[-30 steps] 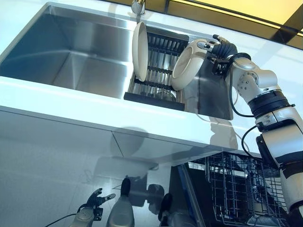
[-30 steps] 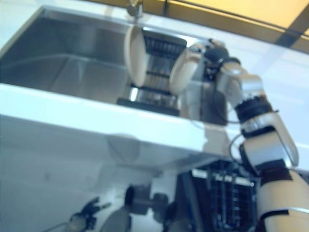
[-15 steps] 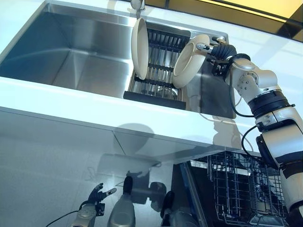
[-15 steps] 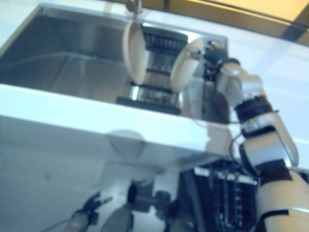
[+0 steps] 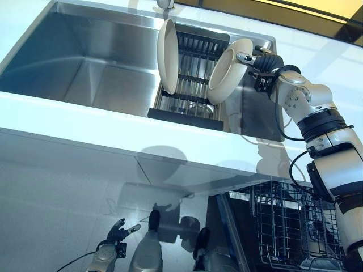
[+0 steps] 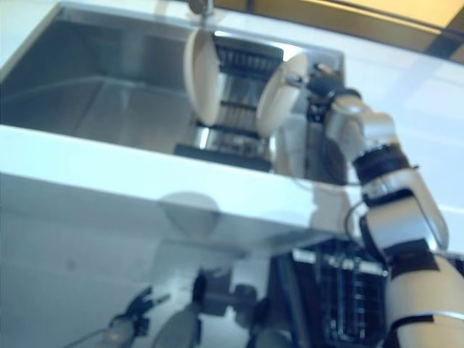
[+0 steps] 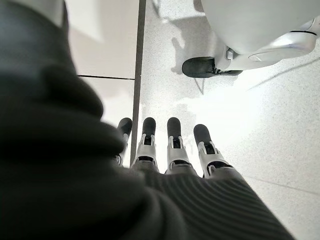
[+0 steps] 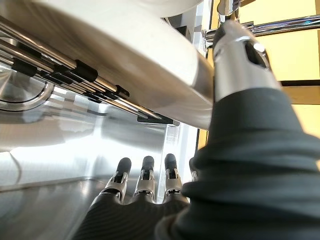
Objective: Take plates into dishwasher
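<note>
My right hand [image 5: 265,63] is over the right end of the sink and is open around the rim of a cream plate [image 5: 229,70]. The plate is tilted, its lower edge resting in the black drying rack [image 5: 187,107]. In the right wrist view my thumb [image 8: 235,65] is at the plate's rim [image 8: 125,45] and my fingers [image 8: 145,185] reach out under it. A second cream plate [image 5: 167,56] stands upright in the rack's left side. My left hand [image 5: 116,232] hangs low by the floor, fingers relaxed and empty [image 7: 172,150].
The steel sink [image 5: 85,62] has a deep basin left of the rack, with a faucet [image 5: 165,5] behind it. The white counter edge [image 5: 113,130] runs across in front. The open dishwasher's wire basket [image 5: 283,226] shows at lower right, below the counter.
My right hand has moved slightly down at the plate, which is still in the rack. The upright plate and my left hand stay as they were.
</note>
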